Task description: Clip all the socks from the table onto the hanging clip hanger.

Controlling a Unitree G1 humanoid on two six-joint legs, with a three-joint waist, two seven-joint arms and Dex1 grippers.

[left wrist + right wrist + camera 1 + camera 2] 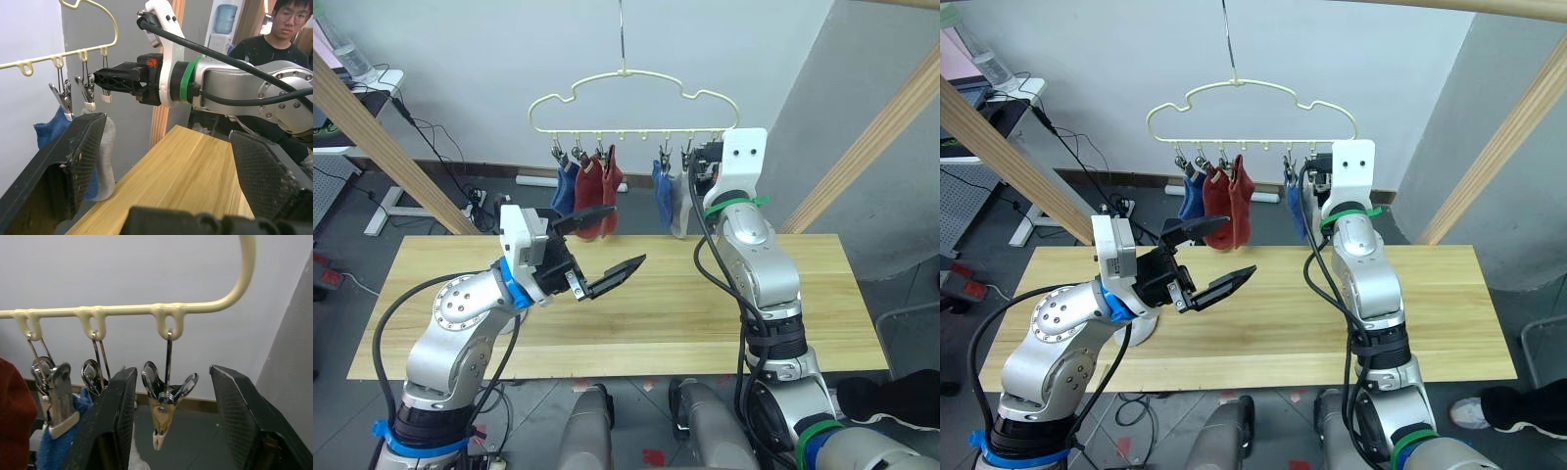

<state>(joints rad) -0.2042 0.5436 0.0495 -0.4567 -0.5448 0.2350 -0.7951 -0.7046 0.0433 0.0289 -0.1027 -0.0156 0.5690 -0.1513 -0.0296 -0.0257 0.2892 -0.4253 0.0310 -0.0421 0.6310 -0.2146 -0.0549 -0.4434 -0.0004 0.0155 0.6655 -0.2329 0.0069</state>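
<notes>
We see the long wooden table [636, 323] bare of socks across its planks, so we judge the task nearly complete. Above its far edge hangs the pale-yellow clip hanger [631, 98] with five socks clipped along its bottom bar: a blue sock [565, 191] and two rust red socks [597, 196] toward its left end, another blue sock [662, 194] and a light grey sock [678, 208] toward its right end.

Our right gripper [168, 431] is raised at the hanger's right end, fingers spread on either side of the last empty clip [164, 404], touching nothing. To do this step well, we should square the fingers on the clip's metal wings, squeeze gently, and keep the hanger from swinging.

The right arm reaches up and forward, wrist level with the clips. Our left gripper [607, 250] hovers over the table's middle, elbow bent, fingers wide apart and holding nothing. We cannot find a sixth sock.
</notes>
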